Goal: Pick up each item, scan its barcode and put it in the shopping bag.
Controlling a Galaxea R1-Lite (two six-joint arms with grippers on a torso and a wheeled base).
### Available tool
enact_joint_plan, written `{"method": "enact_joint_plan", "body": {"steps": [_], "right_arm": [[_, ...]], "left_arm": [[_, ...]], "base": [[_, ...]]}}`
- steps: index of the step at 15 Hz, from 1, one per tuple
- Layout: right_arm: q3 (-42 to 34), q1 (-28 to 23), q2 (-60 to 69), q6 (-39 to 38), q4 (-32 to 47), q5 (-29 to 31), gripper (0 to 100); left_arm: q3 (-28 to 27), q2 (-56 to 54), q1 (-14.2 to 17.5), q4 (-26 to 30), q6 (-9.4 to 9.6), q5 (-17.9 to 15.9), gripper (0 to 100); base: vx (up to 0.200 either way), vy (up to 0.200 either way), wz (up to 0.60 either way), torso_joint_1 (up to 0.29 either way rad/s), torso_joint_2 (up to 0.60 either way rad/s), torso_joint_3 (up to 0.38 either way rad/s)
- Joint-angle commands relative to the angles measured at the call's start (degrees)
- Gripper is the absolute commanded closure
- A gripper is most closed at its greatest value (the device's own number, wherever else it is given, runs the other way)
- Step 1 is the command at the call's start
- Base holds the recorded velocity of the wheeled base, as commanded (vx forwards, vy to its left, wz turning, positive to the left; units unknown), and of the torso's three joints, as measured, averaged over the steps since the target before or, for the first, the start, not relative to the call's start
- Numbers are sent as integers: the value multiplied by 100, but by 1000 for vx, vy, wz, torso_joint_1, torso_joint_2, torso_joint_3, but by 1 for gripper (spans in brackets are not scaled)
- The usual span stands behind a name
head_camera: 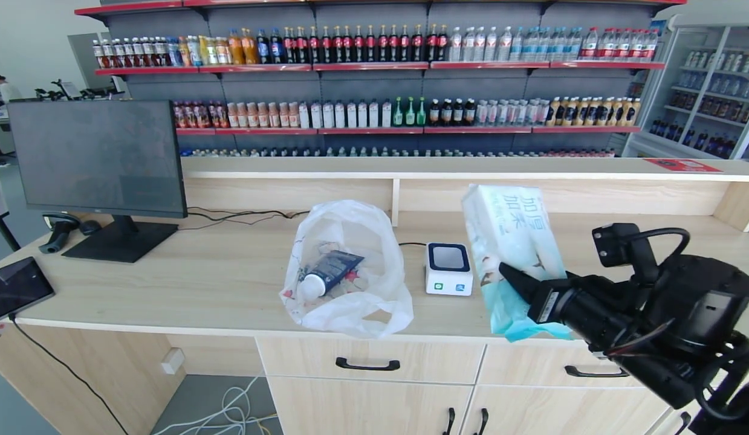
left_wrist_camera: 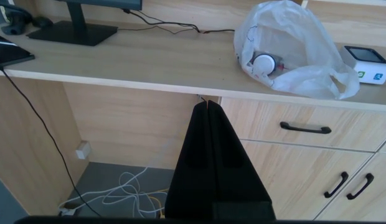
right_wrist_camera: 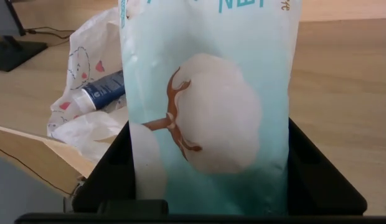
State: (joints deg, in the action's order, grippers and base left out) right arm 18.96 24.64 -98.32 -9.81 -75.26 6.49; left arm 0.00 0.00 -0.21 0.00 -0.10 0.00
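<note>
Right gripper [right_wrist_camera: 208, 143] clamps the lower half of the tissue pack [head_camera: 510, 235], beside the scanner [head_camera: 448, 269].

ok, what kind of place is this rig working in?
Looks like a shop checkout, possibly a mock-up: stocked drink shelves behind a wooden counter, a barcode scanner beside the shopping bag, and a monitor.

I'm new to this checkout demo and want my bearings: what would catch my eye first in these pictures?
First the pale blue tissue pack, held upright in the right gripper, just right of the white scanner. Next the white plastic shopping bag on the counter left of the scanner, a dark tube with a white cap lying inside.
</note>
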Motion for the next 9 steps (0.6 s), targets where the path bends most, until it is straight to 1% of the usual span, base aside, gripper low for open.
{"method": "enact_joint_plan", "body": {"steps": [1, 2, 4, 6, 9], "right_arm": [[-938, -618, 1561, 340, 12, -657, 100], [-1034, -653, 1799, 392, 38, -754, 100], [-1377, -636, 2800, 551, 302, -965, 100], [-1456, -636, 3134, 647, 311, -983, 100], [-1360, -636, 3310, 850, 319, -1158, 100]], "left_arm": [[0, 0, 3, 0, -8, 0, 100], [0, 0, 3, 0, -8, 0, 100], [0, 0, 3, 0, -25, 0, 100], [0, 0, 3, 0, -25, 0, 100], [0, 0, 3, 0, -25, 0, 100]], "base": [[0, 0, 0, 0, 0, 0], [0, 0, 0, 0, 0, 0], [0, 0, 0, 0, 0, 0], [0, 0, 0, 0, 0, 0], [-200, 0, 0, 12, 2, 4]]}}
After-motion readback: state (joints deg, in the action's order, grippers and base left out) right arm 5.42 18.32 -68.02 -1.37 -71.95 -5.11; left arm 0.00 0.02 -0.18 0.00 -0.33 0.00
